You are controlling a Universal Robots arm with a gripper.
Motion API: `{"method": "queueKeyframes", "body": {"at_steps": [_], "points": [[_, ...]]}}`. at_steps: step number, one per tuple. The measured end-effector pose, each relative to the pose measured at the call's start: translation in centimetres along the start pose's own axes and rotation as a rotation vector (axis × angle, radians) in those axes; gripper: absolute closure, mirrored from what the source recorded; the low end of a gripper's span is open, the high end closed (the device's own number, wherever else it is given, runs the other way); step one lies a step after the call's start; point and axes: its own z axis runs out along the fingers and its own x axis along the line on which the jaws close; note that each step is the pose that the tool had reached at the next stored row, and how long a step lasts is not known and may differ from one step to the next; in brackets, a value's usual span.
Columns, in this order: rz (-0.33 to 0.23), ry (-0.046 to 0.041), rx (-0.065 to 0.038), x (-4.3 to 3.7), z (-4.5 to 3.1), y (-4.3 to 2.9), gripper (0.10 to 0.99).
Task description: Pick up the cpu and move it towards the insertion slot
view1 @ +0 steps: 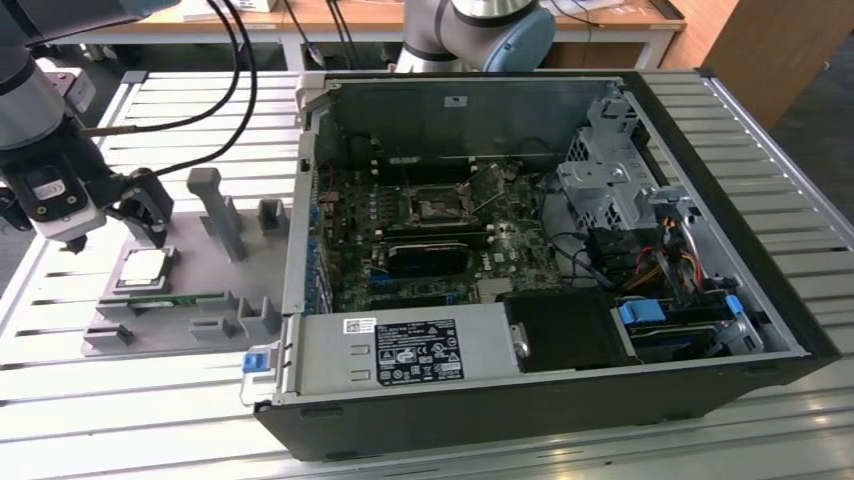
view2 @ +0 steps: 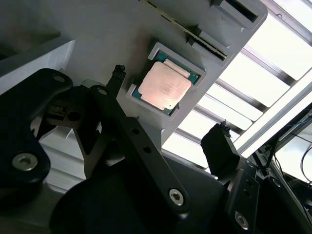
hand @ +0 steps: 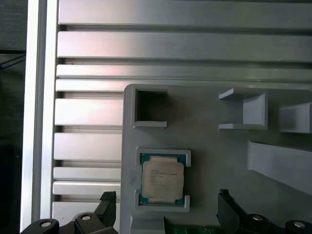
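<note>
Exterior view: my jaws hang at the exterior view's left, over a grey plastic holder block (view1: pixel 200 290) that lies on the slatted aluminium desk (view1: pixel 134 400). The cpu, a small flat square chip with a silvery metal top (view1: pixel 144 268), lies level in a shallow square recess of that block, directly beneath my jaws. A long thin green memory stick (view1: pixel 160 299) rests in the block just beside the cpu, on the side toward the camera. To the exterior view's right of the block, an open black computer case (view1: pixel 534 420) lies on its side with its motherboard (view1: pixel 350 262) exposed. The insertion slot, a dark square socket with a shiny metal frame (view1: pixel 438 207), sits on that board, well apart from the cpu.

Second wrist view: my jaws are spread wide and grip nothing. One black fingertip (view2: pixel 118 73) stands to each side of the cpu (view2: pixel 165 87), and neither touches the chip. The desk (view2: pixel 273 73) shows beyond the edge of the holder block (view2: pixel 112 39).

First wrist view: the cpu (hand: pixel 162 179) sits square in its recess, a thin green rim showing at its corners, between my two spread tips. A deeper square pocket (hand: pixel 150 107) is set into the holder block (hand: pixel 204 141) near the cpu. I cannot tell how far my tips stand above the block.
</note>
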Motion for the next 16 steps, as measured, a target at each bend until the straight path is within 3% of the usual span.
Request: {"method": "queueKeyframes", "body": {"at_steps": [16], "points": [[0.000,-0.0002,0.000,0.11,1.96,-0.08,0.180]]}}
